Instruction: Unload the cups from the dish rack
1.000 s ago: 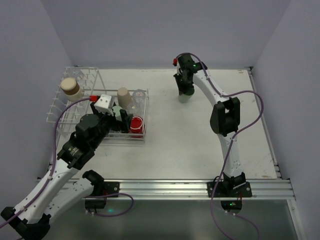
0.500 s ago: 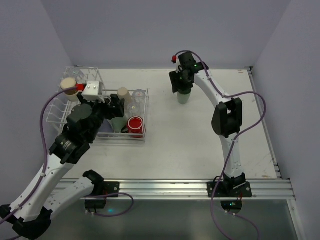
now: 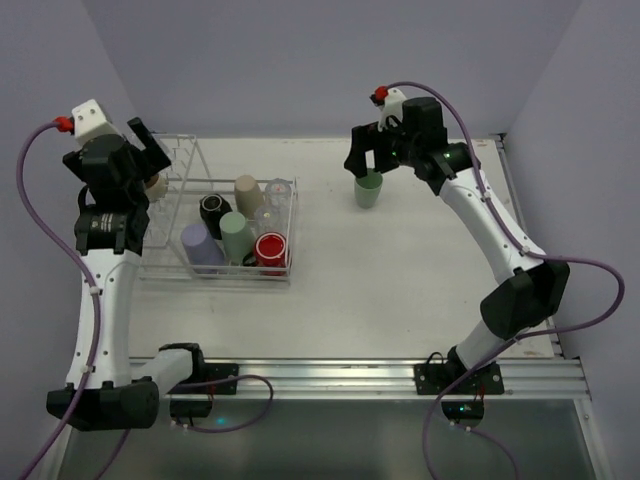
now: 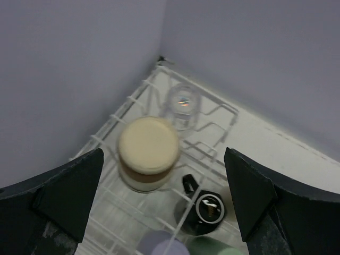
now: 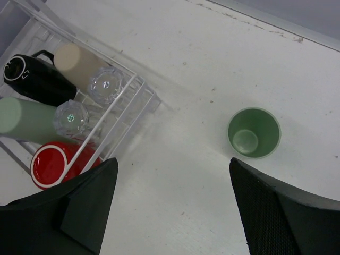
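**Both arms risen since half a second earlier: rack stock and table stock**

Left gripper [image 3: 142, 160] had swung up and away from the basket section to hang over the far-left prong section, uncovering two cups. Right gripper [image 3: 370, 162] had lifted off the green cup [image 3: 368, 189]. The cup itself had not shifted.

Surface: white table [image 3: 400, 290], lightly scuffed, with a metal rail [image 3: 330, 375] along its near edge. Plain lavender-grey walls [image 3: 300, 60] closed it in on three sides. Purple cables [image 3: 45, 250] looped from both arms.

Dish rack [image 3: 215, 278]: wire, at the table's left.
- Prong section: a cream-and-brown cup [image 4: 147, 151] and a clear cup [image 4: 182, 103] beyond it.
- Basket section: black mug [image 3: 214, 210], lavender cup [image 3: 200, 245], mint cup [image 3: 238, 237], beige cup [image 3: 248, 190], red cup [image 3: 271, 248] and two clear cups [image 5: 106, 82].

Off the rack: the green cup, upright with its mouth up, stood alone on the table well right of the rack.

Jaws: both pairs spread wide, gripping nothing.
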You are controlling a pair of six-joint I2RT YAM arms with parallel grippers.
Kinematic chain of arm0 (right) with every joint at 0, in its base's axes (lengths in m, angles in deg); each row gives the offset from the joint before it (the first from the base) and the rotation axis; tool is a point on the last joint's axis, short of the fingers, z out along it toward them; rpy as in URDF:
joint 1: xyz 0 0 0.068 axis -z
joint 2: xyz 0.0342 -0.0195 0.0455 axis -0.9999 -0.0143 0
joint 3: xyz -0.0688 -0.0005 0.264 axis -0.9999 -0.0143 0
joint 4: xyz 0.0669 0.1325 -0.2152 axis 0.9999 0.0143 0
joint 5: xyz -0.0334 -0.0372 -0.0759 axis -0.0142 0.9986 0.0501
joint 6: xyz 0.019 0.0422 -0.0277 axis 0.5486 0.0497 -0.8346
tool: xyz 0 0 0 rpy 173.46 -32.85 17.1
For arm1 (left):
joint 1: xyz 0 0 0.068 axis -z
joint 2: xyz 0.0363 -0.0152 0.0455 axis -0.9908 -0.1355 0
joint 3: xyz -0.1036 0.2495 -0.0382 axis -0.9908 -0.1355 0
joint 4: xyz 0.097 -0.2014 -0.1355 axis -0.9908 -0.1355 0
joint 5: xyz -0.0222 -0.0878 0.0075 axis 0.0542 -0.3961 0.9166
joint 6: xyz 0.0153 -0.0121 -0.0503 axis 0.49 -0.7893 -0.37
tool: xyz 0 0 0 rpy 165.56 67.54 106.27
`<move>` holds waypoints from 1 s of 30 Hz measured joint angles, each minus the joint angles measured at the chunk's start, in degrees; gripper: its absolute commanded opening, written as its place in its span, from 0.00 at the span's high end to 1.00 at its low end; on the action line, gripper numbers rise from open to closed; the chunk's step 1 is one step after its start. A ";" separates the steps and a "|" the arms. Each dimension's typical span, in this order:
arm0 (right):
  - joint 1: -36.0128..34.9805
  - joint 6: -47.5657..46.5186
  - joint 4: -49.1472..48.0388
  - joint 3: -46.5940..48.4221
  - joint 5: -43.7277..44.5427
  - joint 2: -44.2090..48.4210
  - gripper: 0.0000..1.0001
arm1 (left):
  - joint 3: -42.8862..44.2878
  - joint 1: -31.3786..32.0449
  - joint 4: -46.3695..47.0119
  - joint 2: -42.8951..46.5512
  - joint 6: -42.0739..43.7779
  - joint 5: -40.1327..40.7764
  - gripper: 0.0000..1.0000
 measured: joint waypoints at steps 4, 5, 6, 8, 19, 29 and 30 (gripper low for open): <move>0.00 0.48 -2.62 -2.71 -2.67 1.36 0.12 | -1.60 -9.64 -3.02 -0.94 -1.64 -2.54 0.00; 0.00 0.70 -3.02 -3.13 -3.17 1.16 0.12 | -1.66 -10.78 -3.58 -0.92 -1.88 -3.58 0.00; 0.00 0.90 -3.23 -3.56 -3.96 1.07 0.12 | -1.66 -11.47 -3.80 -1.09 -1.92 -4.44 0.00; 0.02 1.38 -3.80 -4.48 -5.46 1.07 0.12 | -1.62 -12.28 -3.74 -1.95 -1.86 -5.60 0.00; -0.39 2.38 -6.73 -6.12 -9.90 1.03 0.11 | -1.22 -12.44 -3.67 -11.15 0.07 -10.60 0.00; -1.05 2.43 -7.74 -6.12 -9.99 0.96 0.12 | -2.03 -12.41 -2.89 -12.50 0.46 -8.92 0.44; -1.09 2.49 -7.74 -6.12 -9.99 0.96 0.12 | -2.45 -12.41 -2.75 -12.00 0.55 -8.85 0.47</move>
